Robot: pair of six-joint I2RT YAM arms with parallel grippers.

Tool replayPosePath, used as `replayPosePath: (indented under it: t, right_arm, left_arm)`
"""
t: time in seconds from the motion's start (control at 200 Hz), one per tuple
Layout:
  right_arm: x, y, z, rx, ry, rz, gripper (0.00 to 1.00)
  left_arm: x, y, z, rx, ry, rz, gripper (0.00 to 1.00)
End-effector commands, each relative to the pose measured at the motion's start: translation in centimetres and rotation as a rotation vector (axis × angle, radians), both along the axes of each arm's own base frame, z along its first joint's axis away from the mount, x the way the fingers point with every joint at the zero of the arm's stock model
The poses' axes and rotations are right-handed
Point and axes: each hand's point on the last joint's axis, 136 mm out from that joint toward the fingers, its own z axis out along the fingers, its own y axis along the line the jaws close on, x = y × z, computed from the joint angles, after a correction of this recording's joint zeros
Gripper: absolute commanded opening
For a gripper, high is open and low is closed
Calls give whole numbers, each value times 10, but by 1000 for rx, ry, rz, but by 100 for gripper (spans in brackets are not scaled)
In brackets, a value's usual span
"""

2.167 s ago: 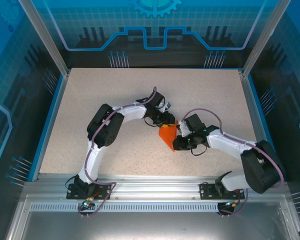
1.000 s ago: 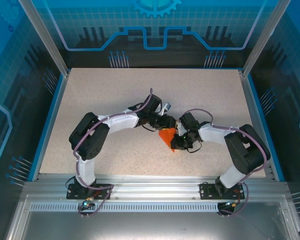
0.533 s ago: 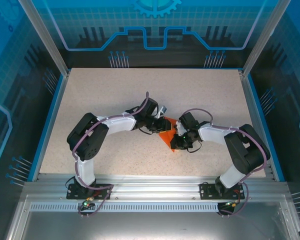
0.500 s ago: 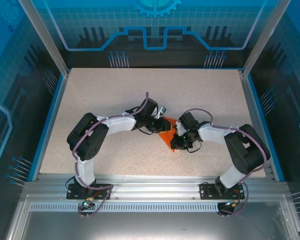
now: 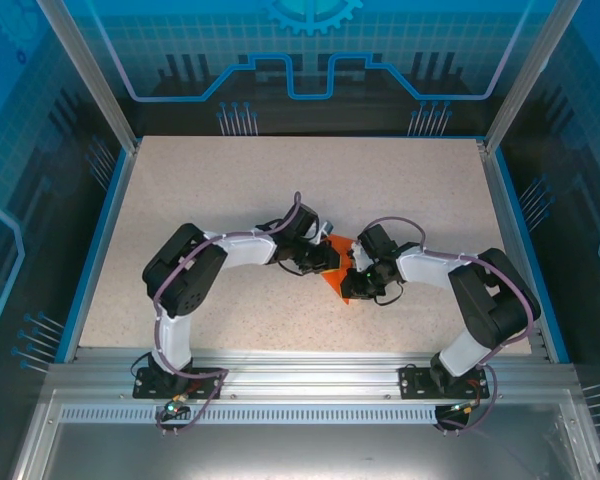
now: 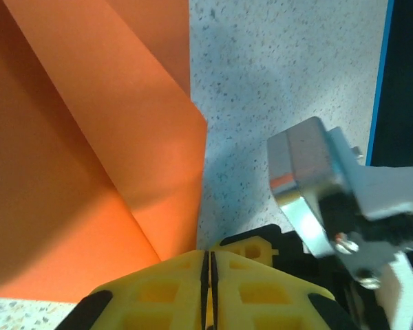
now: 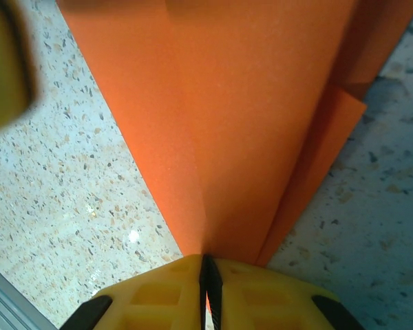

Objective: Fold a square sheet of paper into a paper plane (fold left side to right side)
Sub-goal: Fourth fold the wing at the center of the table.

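- I see the paper plane lying on the table, just near-side of its middle.
- Right gripper: fingers pinched tight on its narrow end.
- Left gripper: fingers pressed together at its edge; I can't tell whether they pinch it.

From above, I found the folded orange paper largely covered by the left arm and right arm — outline unreadable. Both wrist views cropped it at their edges; the right one held a blurred yellow shape, upper left.
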Motion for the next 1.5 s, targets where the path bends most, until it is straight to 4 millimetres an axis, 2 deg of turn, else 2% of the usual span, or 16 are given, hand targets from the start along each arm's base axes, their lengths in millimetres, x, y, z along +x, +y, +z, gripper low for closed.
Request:
replayPosePath:
  t: [0.0, 0.18, 0.405, 0.865, 1.16, 1.496]
  right_arm:
    - [-22, -23, -30, -137, 74, 13, 14]
    - [-22, -22, -30, -139, 78, 14, 14]
    - [-23, -23, -31, -147, 82, 13, 13]
    - [-26, -26, -34, -162, 97, 17, 13]
    - [-27, -28, -36, -170, 103, 17, 13]
    - [-28, -27, -36, -165, 102, 19, 13]
  left_arm:
    - [3, -13, 6, -52, 9, -14, 13]
    - [1, -21, 4, -57, 18, -37, 13]
    - [5, -21, -12, -18, 42, -35, 13]
    - [18, -8, -47, 161, 57, -27, 13]
    - [44, 5, -47, 169, 42, 5, 14]
    - [96, 37, -35, 176, 18, 73, 17]
